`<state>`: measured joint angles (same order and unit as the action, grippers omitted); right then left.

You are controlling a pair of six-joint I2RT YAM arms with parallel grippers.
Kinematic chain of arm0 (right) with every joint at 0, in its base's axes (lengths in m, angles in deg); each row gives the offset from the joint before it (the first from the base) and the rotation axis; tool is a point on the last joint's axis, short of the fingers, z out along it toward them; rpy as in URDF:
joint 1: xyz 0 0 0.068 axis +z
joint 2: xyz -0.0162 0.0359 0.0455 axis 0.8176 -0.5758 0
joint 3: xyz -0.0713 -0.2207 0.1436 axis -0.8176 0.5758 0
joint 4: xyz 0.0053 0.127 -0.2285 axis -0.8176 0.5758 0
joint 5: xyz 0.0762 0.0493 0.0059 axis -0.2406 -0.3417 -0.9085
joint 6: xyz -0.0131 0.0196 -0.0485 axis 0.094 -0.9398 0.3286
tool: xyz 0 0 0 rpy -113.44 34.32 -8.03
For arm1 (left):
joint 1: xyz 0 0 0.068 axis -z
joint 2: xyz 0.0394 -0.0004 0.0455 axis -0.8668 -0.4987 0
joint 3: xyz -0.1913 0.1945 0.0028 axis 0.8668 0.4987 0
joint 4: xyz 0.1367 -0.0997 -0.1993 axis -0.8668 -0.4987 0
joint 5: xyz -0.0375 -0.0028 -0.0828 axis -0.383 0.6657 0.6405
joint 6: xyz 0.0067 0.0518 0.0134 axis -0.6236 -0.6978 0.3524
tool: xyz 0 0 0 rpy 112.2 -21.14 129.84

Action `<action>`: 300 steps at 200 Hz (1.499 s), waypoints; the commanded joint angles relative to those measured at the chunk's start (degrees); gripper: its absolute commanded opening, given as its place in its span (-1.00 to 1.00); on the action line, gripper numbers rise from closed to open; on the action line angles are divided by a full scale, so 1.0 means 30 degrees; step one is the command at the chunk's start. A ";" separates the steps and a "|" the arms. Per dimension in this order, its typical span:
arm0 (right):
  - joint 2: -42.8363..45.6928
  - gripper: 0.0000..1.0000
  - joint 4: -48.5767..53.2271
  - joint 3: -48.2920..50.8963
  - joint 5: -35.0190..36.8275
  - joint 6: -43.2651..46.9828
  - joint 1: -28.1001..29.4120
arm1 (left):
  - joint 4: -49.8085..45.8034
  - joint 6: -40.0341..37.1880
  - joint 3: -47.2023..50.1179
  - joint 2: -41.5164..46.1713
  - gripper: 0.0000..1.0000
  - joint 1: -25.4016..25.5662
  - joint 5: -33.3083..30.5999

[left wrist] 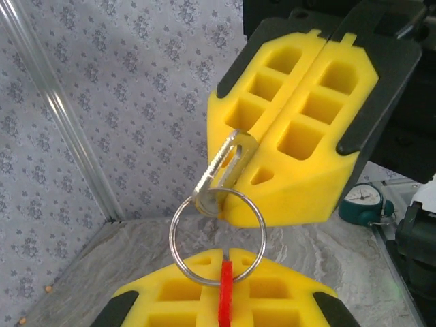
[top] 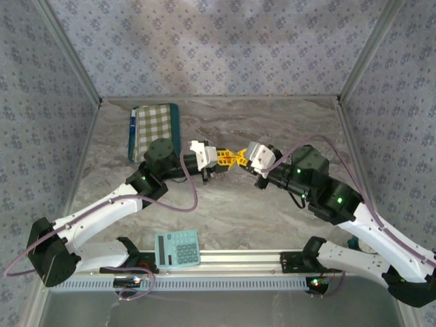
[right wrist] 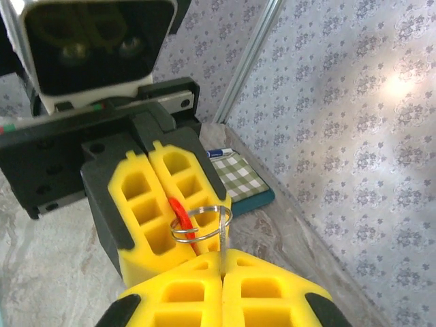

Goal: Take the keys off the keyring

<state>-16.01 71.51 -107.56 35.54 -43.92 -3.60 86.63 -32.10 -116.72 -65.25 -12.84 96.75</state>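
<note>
left jaws grip the red key [left wrist: 225, 297], low centre of the left wrist view; right jaws grip the silver key on the ring [left wrist: 172, 235] — a skewed pull could slip the key loose.
</note>
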 commanded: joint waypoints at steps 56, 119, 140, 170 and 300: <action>0.1070 -1.00 -0.0755 0.0815 0.0786 0.1370 0.0224 | -0.0241 0.1528 -0.0369 0.0143 -1.00 -0.0427 0.1850; -0.0296 -1.00 0.1815 -0.1965 0.0976 -0.0390 0.0262 | -0.1389 0.0315 -0.0665 -0.0310 -0.09 0.0108 -0.0974; -0.1211 -1.00 0.3337 -0.3319 0.1757 -0.0690 0.0273 | -0.0980 0.0167 -0.0326 -0.0197 -0.07 0.0233 -0.1821; -0.2653 -1.00 0.5530 -0.4876 0.2714 -0.1166 0.0263 | -0.0141 0.0720 0.0389 -0.0059 0.10 0.0259 -0.4043; -0.6103 -1.00 1.0223 -0.8528 0.1306 -0.3020 -0.0382 | 0.1952 0.2008 0.2301 0.0274 0.39 -0.0789 -0.3005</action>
<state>-33.76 100.04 -130.73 41.46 -50.47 -4.34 88.16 -26.44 -109.18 -63.94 -14.99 85.41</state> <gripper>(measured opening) 0.051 0.696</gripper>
